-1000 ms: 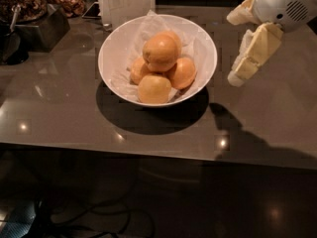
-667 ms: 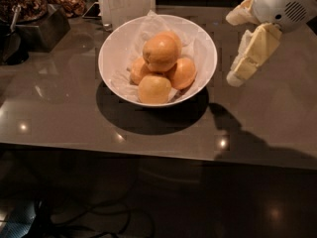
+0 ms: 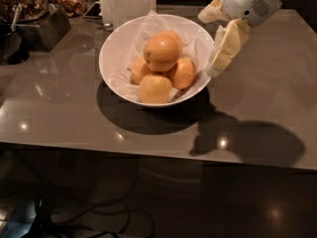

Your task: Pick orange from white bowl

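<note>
The white bowl (image 3: 113,51), lined with crumpled white paper, stands on the glossy grey table. It holds several round yellow-orange fruits. The orange (image 3: 161,52), the largest, sits on top of the pile; smaller fruits lie under it, one of them a deeper orange (image 3: 183,73). My gripper (image 3: 208,45) is just outside the bowl's right rim, above the table, about level with the fruit. Its two cream fingers (image 3: 227,46) are spread apart and hold nothing. The lower fingertip is close to the rim.
A white upright holder (image 3: 127,2) stands right behind the bowl. A dark tray of brown dried pieces (image 3: 30,13) sits at the back left. The table's front edge (image 3: 148,155) runs across below the bowl, with cables on the floor below.
My gripper has moved left, from out over the table to the bowl's right rim. The bowl and the fruits have not moved.
</note>
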Robot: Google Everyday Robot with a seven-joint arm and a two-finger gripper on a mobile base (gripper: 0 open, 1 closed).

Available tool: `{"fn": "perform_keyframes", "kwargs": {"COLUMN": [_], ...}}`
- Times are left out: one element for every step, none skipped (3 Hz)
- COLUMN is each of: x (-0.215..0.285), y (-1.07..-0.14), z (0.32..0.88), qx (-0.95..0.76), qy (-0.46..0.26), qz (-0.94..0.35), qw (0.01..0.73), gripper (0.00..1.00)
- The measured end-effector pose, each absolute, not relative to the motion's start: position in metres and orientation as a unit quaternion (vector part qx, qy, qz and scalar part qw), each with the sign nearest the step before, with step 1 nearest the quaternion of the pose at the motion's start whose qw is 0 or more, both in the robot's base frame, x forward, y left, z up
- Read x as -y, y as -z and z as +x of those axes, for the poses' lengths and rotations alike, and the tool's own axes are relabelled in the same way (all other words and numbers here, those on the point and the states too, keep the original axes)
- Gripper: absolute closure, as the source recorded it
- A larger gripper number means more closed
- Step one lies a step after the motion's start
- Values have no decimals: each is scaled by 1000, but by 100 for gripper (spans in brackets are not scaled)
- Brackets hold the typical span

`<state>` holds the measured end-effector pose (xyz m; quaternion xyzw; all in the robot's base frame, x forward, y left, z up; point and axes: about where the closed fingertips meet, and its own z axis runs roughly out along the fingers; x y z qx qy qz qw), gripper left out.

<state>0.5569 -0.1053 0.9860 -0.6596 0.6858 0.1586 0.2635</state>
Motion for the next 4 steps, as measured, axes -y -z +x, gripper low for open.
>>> {"fn": "perform_keyframes", "kwargs": {"x": [79, 62, 58, 41], "y": [-975, -967, -967, -958], "z": [574, 586, 591, 598], "qx": [-660, -645, -645, -627], "qy": [-185, -199, -196, -221], "qz": [-684, -697, -694, -702], "qw": [248, 243, 252, 255], "gripper": [0, 0, 0, 0]}}
